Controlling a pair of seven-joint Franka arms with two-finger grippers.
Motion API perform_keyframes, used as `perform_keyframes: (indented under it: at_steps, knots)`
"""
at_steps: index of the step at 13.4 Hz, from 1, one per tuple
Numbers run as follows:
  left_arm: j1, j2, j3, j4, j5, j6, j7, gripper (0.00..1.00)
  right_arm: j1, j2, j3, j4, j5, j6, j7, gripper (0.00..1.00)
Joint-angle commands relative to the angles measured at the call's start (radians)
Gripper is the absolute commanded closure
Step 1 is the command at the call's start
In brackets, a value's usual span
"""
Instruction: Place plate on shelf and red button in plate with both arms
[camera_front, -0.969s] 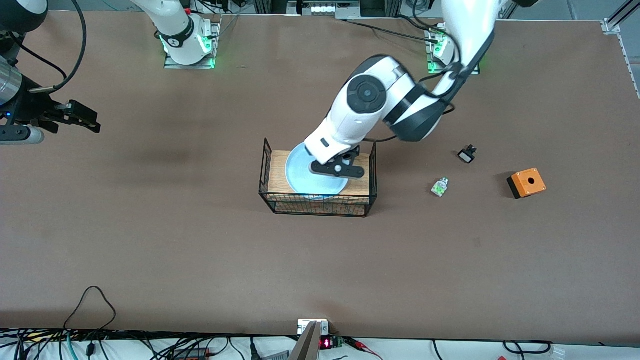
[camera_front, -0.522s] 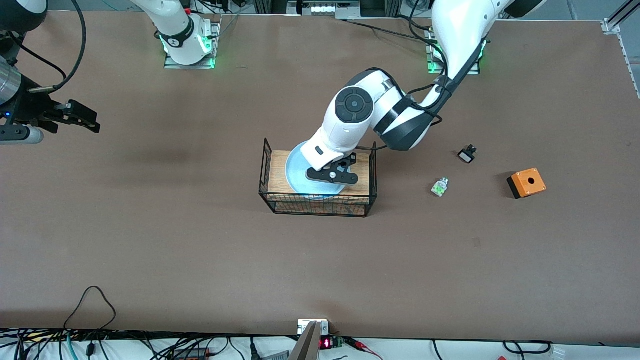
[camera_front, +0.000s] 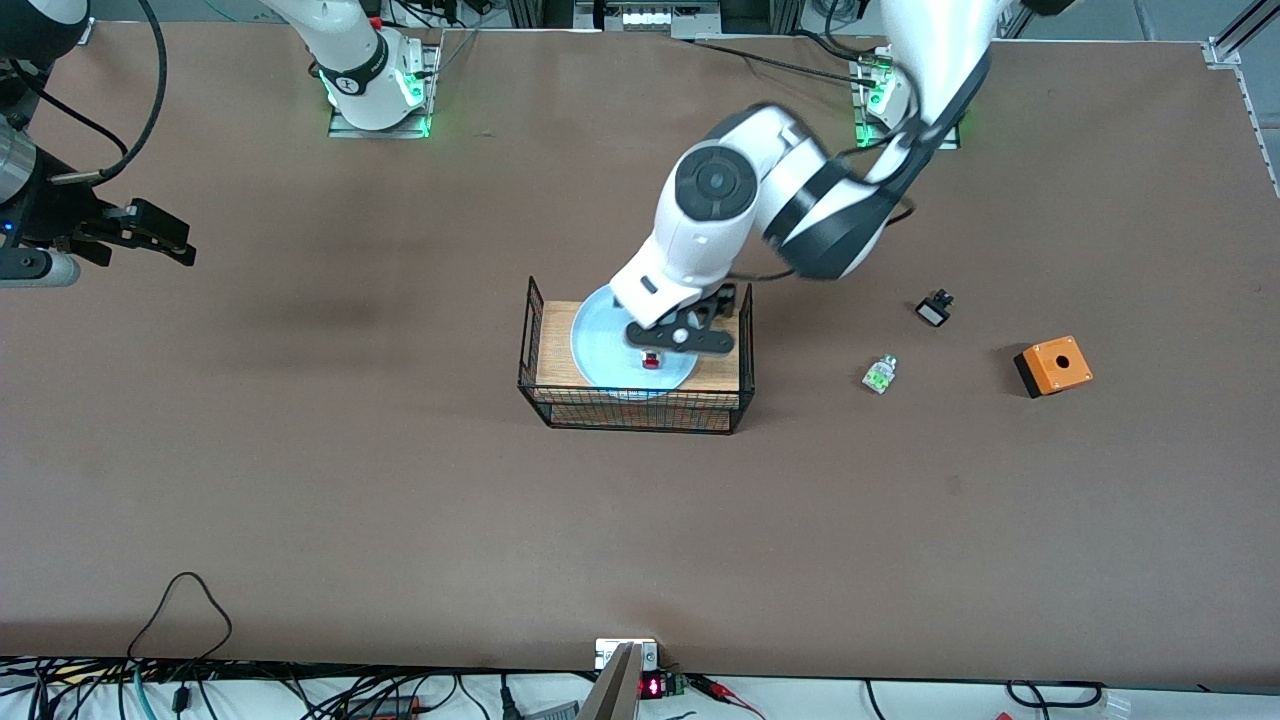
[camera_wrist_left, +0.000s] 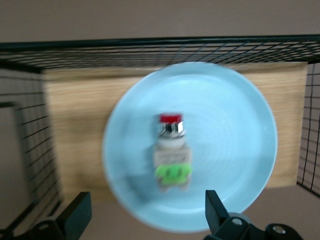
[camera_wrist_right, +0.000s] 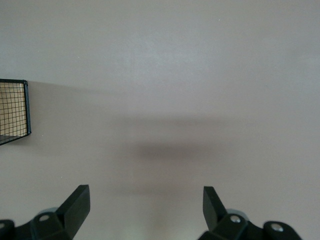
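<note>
- Two arms share the brown table (camera_front: 400, 480); the right arm waits at its own end, and the right gripper (camera_front: 150, 232) hangs with its fingers (camera_wrist_right: 75, 202) spread wide over bare tabletop, holding nothing.
- The left gripper (camera_front: 672, 340) is above the wire basket (camera_front: 630, 415) in the middle of the table, fingers (camera_wrist_left: 77, 214) wide apart and empty.
- The plate (camera_front: 600, 350) lies flat on the wooden floor of the basket.
- The red button (camera_wrist_left: 172, 150) lies on its side near the middle of the plate, free of the fingers above it.
- Toward the left arm's end of the table sit a white-and-green part (camera_front: 879, 374), a small black part (camera_front: 934, 308) and an orange box (camera_front: 1053, 366), each apart from the others.
</note>
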Motion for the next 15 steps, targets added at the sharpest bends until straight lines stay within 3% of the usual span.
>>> perform_keyframes:
  at_steps: [1, 7, 12, 15]
  knots:
    - [0.080, -0.123, -0.002, -0.018, 0.019, -0.142, -0.012, 0.00, -0.001, -0.016, -0.001, 0.006, -0.013, -0.018, -0.003, 0.00]
    - [0.269, -0.219, 0.001, -0.018, 0.022, -0.208, 0.054, 0.00, -0.001, -0.019, 0.002, 0.006, -0.013, -0.018, -0.001, 0.00]
    - [0.410, -0.283, 0.001, -0.021, -0.009, -0.291, 0.436, 0.00, 0.001, -0.017, 0.007, 0.006, -0.015, -0.017, 0.000, 0.00]
    - [0.439, -0.288, 0.001, -0.018, 0.002, -0.363, 0.481, 0.00, 0.001, -0.017, 0.005, 0.006, -0.013, -0.017, -0.001, 0.00]
